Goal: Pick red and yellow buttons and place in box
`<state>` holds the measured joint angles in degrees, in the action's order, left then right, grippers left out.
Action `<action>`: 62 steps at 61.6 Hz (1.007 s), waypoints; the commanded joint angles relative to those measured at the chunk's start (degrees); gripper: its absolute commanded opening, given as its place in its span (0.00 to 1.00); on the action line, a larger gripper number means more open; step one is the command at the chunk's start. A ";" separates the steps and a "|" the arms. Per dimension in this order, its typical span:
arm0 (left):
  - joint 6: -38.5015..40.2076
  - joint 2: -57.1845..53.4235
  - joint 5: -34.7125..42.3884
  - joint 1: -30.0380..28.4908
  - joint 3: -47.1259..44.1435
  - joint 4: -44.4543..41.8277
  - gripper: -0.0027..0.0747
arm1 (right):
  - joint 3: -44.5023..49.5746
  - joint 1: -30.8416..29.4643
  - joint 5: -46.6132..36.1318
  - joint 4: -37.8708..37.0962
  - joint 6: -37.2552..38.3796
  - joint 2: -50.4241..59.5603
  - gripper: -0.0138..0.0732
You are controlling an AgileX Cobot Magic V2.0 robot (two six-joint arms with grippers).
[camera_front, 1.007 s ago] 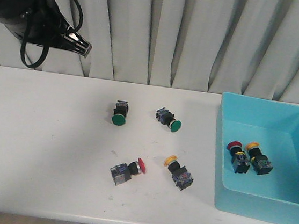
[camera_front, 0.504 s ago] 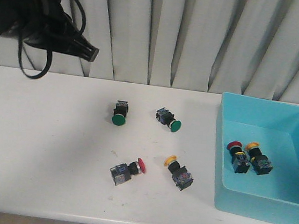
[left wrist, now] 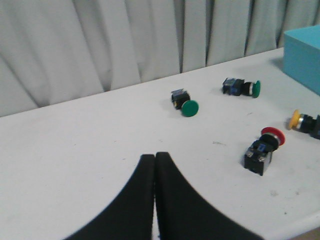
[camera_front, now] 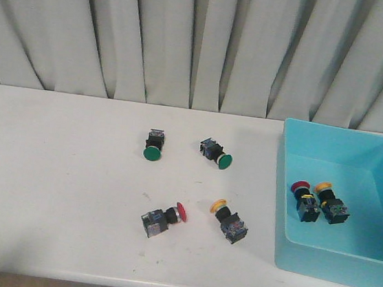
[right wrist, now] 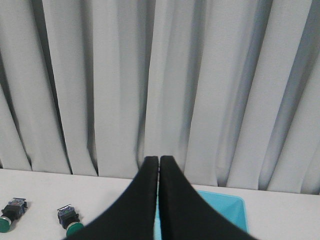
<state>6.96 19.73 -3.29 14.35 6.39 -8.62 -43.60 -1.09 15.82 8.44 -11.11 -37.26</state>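
A red button [camera_front: 162,218] and a yellow button [camera_front: 228,221] lie on the white table near its front. One more red button [camera_front: 304,198] and one more yellow button [camera_front: 331,203] lie in the turquoise box [camera_front: 357,145] at the right. In the left wrist view my left gripper [left wrist: 155,157] is shut and empty, low over the table, left of the red button [left wrist: 265,148]; the yellow button [left wrist: 303,121] and a box corner [left wrist: 302,56] show too. My right gripper [right wrist: 158,160] is shut and empty, held high before the curtain, with the box [right wrist: 225,212] below. Neither gripper shows in the front view.
Two green-capped buttons [camera_front: 153,143] [camera_front: 216,153] lie farther back on the table; they also show in the left wrist view [left wrist: 183,102] [left wrist: 242,87] and the right wrist view [right wrist: 10,212] [right wrist: 70,220]. A grey pleated curtain [camera_front: 203,41] hangs behind the table.
My left arm, high at the upper left of the front view earlier, has dropped out of that view. The buttons and the box have not moved.
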 commanded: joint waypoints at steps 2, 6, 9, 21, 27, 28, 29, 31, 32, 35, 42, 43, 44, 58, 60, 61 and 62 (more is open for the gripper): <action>-4.72 -9.95 1.02 -3.37 -4.30 6.64 0.03 | -1.62 0.07 -4.13 0.25 -0.19 -0.32 0.15; -6.11 -14.79 -1.02 -4.19 -6.60 7.60 0.03 | -1.62 0.07 -4.13 0.25 -0.19 -0.32 0.15; -6.11 -17.43 -1.70 -4.26 -8.09 7.47 0.03 | -1.62 0.07 -4.13 0.25 -0.19 -0.32 0.15; -5.99 -21.42 -1.56 -7.30 -10.71 7.61 0.03 | -1.62 0.07 -3.98 0.25 -0.19 -0.32 0.15; -6.10 -21.42 -1.47 -10.13 -10.71 8.05 0.03 | -1.62 0.07 -3.98 0.25 -0.19 -0.32 0.15; -6.10 -21.42 -1.45 -10.69 -10.71 8.22 0.03 | -1.62 0.07 -3.98 0.25 -0.19 -0.32 0.15; -6.10 -21.42 -1.26 -11.06 -10.77 8.62 0.03 | -1.62 0.07 -3.98 0.25 -0.19 -0.32 0.15; -6.10 -21.42 -1.15 -11.91 -10.77 9.14 0.03 | -1.62 0.07 -3.98 0.25 -0.19 -0.32 0.15; -6.10 -21.42 -1.15 -12.19 -10.77 9.25 0.03 | -1.62 0.07 -3.98 0.25 -0.19 -0.32 0.15; -6.10 -21.42 -1.11 -12.88 -10.77 10.06 0.03 | -1.62 0.07 -3.98 0.25 -0.19 -0.32 0.15; -6.10 -21.42 -1.04 -13.28 -10.77 10.41 0.03 | -1.62 0.07 -3.98 0.25 -0.19 -0.32 0.15; -6.10 -21.42 -1.04 -13.33 -10.77 10.41 0.03 | -1.62 0.07 -3.98 0.25 -0.19 -0.32 0.15; -6.10 -21.42 -1.04 -13.33 -10.77 10.41 0.03 | -1.62 0.07 -3.98 0.25 -0.19 -0.32 0.15; -6.04 -21.36 -1.11 -13.35 -10.77 10.46 0.03 | -1.62 0.07 -3.98 0.25 -0.19 -0.32 0.15; -6.04 -21.36 -1.11 -13.35 -10.77 10.46 0.03 | -1.62 0.07 -3.98 0.25 -0.19 -0.32 0.15; -6.04 -21.31 -1.11 -13.35 -10.77 10.46 0.03 | -1.62 0.07 -3.98 0.25 -0.19 -0.32 0.15; -6.04 -21.24 -1.11 -13.35 -10.71 10.46 0.03 | -1.62 0.07 -3.98 0.25 -0.19 -0.32 0.15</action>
<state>0.82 -0.63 -8.87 0.94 -1.51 1.16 -43.60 -1.09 15.82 8.44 -11.11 -37.26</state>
